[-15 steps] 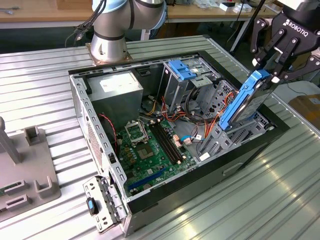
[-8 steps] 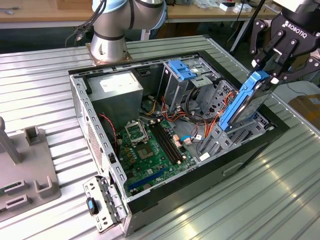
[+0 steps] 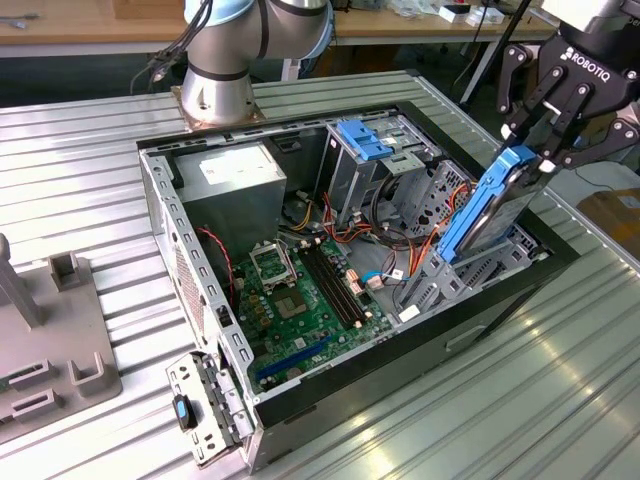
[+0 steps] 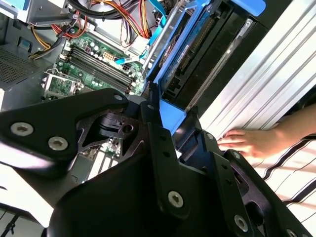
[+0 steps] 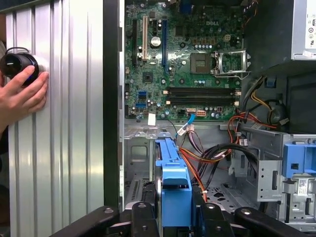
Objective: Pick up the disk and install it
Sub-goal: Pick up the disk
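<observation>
Gripper [image 3: 537, 152] jaws clamped on upper end of disk [image 3: 488, 212], disk tilted, lower end in drive bay [image 3: 445, 282], computer case [image 3: 420, 345] corner.

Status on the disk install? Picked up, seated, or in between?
Done: pickup. The pincer is shut on the upper end of the disk, which is clear of the table. In hand: the disk stands tilted, its lower end down in the drive bay at the edge of the open case. Left: seating. Most of the disk sticks out above the bay, not yet fully in.
</observation>
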`<state>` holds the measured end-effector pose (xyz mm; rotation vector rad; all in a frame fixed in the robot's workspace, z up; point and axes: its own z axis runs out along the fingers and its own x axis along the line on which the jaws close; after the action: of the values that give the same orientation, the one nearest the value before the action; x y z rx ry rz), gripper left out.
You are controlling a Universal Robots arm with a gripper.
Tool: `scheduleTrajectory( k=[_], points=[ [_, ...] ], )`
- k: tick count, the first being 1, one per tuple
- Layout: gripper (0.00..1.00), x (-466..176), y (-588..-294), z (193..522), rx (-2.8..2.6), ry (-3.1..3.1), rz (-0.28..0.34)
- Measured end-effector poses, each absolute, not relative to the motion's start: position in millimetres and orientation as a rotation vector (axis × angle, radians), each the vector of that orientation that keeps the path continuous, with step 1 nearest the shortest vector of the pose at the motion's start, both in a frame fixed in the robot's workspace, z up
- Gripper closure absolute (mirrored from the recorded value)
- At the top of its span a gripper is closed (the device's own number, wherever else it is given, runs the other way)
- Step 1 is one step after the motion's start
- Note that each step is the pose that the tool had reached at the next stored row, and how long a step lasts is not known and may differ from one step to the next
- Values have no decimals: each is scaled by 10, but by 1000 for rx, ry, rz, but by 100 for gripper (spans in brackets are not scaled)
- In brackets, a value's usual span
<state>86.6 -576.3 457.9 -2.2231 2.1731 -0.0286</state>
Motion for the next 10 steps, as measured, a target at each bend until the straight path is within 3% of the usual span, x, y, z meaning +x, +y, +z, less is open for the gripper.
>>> scheduleTrajectory(
  k=[10],
  points=[
    [63,865,-5809,4389,-2223,2164,-34]
  ],
)
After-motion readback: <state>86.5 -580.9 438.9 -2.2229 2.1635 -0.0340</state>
